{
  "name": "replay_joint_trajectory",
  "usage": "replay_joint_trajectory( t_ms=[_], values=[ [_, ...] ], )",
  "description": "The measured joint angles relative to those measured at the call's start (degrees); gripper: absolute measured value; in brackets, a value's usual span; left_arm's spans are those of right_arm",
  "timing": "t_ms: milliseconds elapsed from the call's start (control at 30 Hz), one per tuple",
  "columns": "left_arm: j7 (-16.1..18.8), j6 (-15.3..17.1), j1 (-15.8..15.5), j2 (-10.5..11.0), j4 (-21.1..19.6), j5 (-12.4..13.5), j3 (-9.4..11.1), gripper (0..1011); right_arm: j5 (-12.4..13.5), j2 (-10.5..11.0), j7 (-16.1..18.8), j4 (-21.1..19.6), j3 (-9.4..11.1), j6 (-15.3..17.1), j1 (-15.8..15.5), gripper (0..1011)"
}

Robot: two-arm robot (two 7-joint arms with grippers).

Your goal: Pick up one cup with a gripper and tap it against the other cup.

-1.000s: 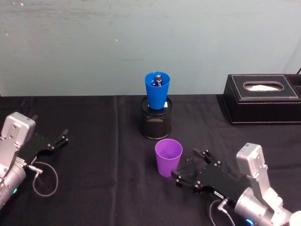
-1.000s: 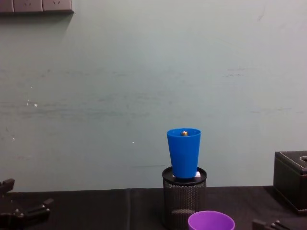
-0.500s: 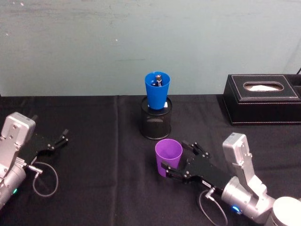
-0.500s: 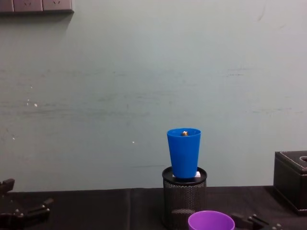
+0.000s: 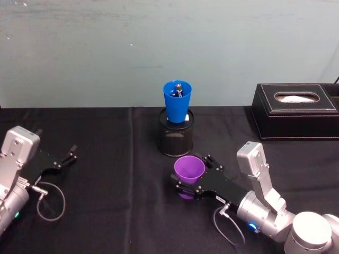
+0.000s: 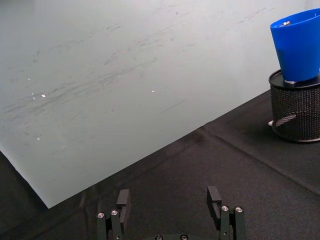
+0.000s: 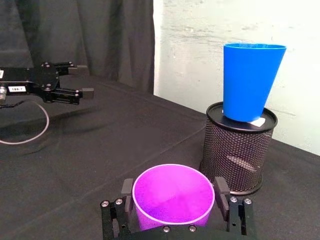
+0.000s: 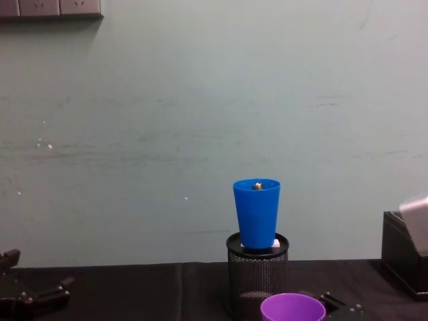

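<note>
1. Head view: my right gripper lies low and just right of the frame's centre. Its jaws are spread wide, one on each side of the purple cup. The cup stands upright on the black table. Above it, at the centre of the frame, the blue cup stands on the flat, closed top of the upturned mesh pen holder, with some small thing inside it. My left gripper rests at the left edge, idle.

2. Left wrist view: my left gripper has its jaws well apart on nothing. The blue cup and pen holder are at the right edge.

3. Right wrist view: the purple cup sits at bottom centre inside my right gripper. The fingers lie close against its wall just under the rim. I cannot tell whether they touch, and the rim looks round and unpinched.
   - I judge the cup light, thin-walled, smooth and slippery.
   - Its taper would let it slide down through a loose hold.
   - I would grip high, near the rim, with modest force so the wall does not buckle.
   - The blue cup is only perched on the pen holder, so I judge that a hard tap could topple it.

4. Chest view: the purple cup's rim shows at the bottom edge. It is right of and below the blue cup on its pen holder.
</note>
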Motion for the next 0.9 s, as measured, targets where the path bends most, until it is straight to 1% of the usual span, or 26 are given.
replay_joint_trajectory(
  t_ms=[100,400,533,567,700,900],
  values=[
    [0.0,0.0,0.0,0.0,0.0,0.0,0.0,1000,-0.48,-0.43,-0.02,0.47,0.17,-0.04,0.2,1003],
    [0.0,0.0,0.0,0.0,0.0,0.0,0.0,1000,-0.4,-0.33,-0.02,0.41,0.16,-0.04,0.2,1003],
    [0.0,0.0,0.0,0.0,0.0,0.0,0.0,1000,-0.33,-0.29,-0.01,0.35,0.14,-0.04,0.18,947],
    [0.0,0.0,0.0,0.0,0.0,0.0,0.0,1000,-0.31,-0.28,-0.01,0.34,0.14,-0.04,0.18,898],
    [0.0,0.0,0.0,0.0,0.0,0.0,0.0,1000,-0.23,-0.27,0.0,0.3,0.13,-0.04,0.16,804],
    [0.0,0.0,0.0,0.0,0.0,0.0,0.0,1000,-0.36,-0.21,-0.07,-0.03,0.18,0.08,0.04,772]
  ],
)
